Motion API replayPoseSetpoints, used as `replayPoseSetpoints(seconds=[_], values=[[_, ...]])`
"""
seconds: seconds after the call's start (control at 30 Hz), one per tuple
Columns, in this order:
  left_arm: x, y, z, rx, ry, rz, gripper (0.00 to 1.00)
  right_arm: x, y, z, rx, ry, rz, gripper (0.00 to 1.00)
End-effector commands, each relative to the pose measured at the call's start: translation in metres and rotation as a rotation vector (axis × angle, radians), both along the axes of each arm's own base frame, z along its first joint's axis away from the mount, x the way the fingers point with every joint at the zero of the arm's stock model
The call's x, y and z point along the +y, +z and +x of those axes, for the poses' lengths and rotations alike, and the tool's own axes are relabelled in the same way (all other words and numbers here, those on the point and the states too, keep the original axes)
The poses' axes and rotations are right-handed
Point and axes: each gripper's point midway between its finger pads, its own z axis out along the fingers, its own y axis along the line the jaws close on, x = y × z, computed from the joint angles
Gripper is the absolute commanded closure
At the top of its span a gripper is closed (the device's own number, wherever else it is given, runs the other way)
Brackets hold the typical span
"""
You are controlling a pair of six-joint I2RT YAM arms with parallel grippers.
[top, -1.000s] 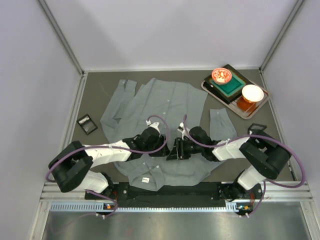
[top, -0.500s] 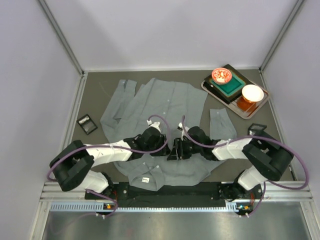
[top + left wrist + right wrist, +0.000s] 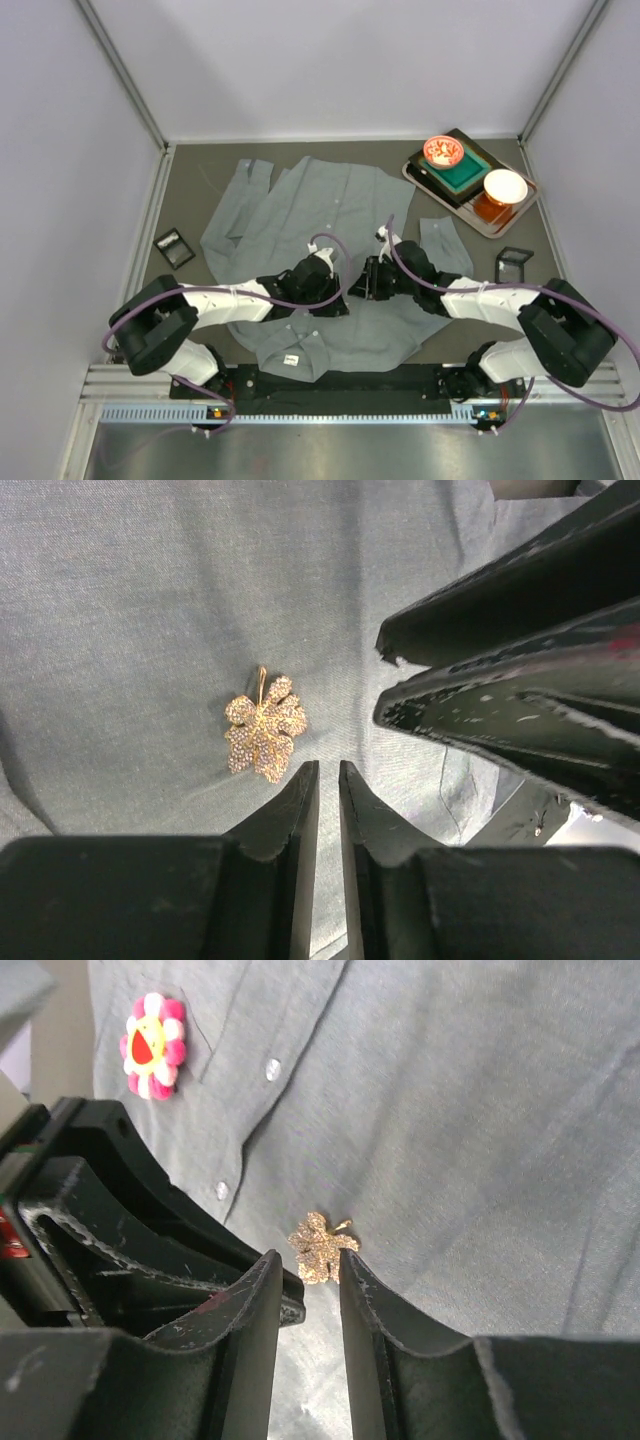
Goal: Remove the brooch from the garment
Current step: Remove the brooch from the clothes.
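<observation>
Fingers all but closed, the left gripper (image 3: 322, 772) seemingly pins the garment (image 3: 150, 600) beside the brooch (image 3: 265, 728) so the right gripper (image 3: 310, 1258), fingers narrowly parted at it, can pinch.

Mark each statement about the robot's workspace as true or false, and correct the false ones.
1. The brooch is gold and leaf-shaped. True.
2. The brooch has been taken off the garment. False: it sits on the grey cloth.
3. A pink and yellow flower pin is also on the garment. True.
4. The left gripper holds the brooch. False: nothing lies between its fingers, and the brooch is just beyond the tips.
5. The left gripper and the right gripper are both over the garment, close to the brooch. True.
</observation>
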Motion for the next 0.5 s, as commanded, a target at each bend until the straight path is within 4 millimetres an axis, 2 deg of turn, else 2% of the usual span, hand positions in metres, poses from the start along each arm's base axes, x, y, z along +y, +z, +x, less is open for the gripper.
replayPoseSetpoints(seconds=[0.0,0.17,0.3,0.47], values=[[-0.009,0.009,0.012,-0.031,0.019,-0.016,0.83,0.012,0.007,0.006,-0.019,0.032,0.042,0.70],[0.003,0.007,0.016,-0.067,0.054,0.019,0.84,0.014,-0.002,0.003,0.003,0.051,0.042,0.70],[0.009,0.006,0.020,-0.091,0.068,0.043,0.85,0.018,-0.009,-0.002,0.029,0.074,0.061,0.80],[0.016,-0.002,0.026,-0.105,0.105,0.089,0.86,0.020,-0.015,-0.005,0.048,0.089,0.073,0.80]])
